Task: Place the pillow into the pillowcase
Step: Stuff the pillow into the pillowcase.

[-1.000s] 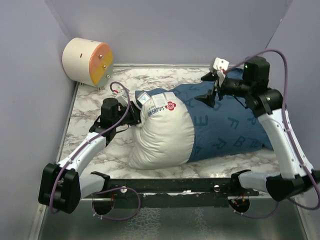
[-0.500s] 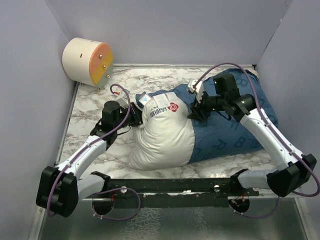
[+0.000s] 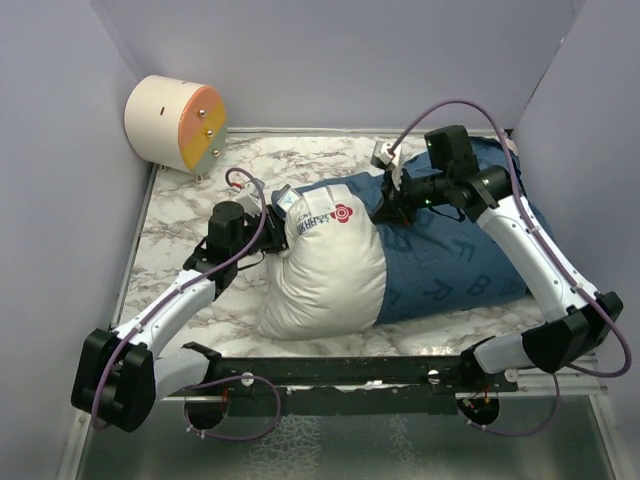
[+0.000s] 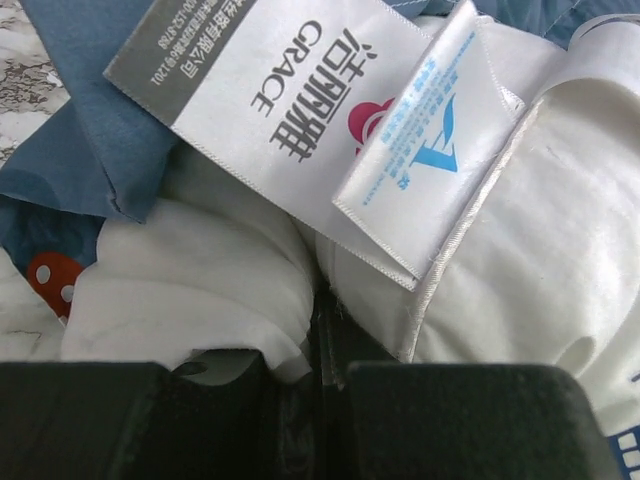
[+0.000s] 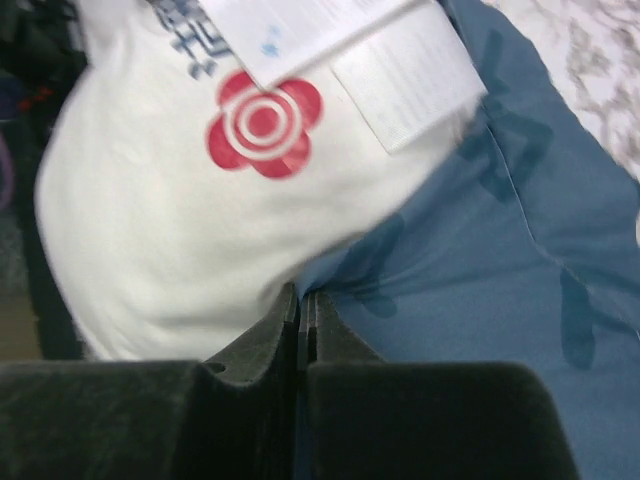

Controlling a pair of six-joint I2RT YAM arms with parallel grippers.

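White stuffing is filling the middle of the marble-patterned table (image 3: 180,215): the pillow (image 3: 325,280) is lying there, its near, left part bare and its right part already sitting inside the pillowcase (image 3: 450,265). Blue fabric with darker letters is covering the pillow's right half and is spreading toward the right wall, the edge of the case's mouth running across the pillow from the near side up to its far edge.

On the left side, the left gripper (image 3: 268,232) is reaching in from the near-left corner and is pinching the pillow's left end; in the left wrist view its fingers (image 4: 150,420) are standing almost together with a fold of white pillow fabric bulging between them. Just beyond that fold, sewn labels (image 4: 300,110) are lying flat on the pillow, one white with dark lettering and a smaller one with a blue mark, and a flap of blue pillowcase is showing at the left.

Farther back, the right gripper (image 3: 388,208) is coming down at the far edge of the case's mouth. In the right wrist view its fingers (image 5: 250,400) are pressed together, seemingly nipping the pillowcase hem right where blue cloth is meeting white pillow, near a red flower mark (image 5: 263,122).

Farthest off, a cream cylinder (image 3: 172,122) with an orange face is sitting in the far-left corner, well apart from both arms.
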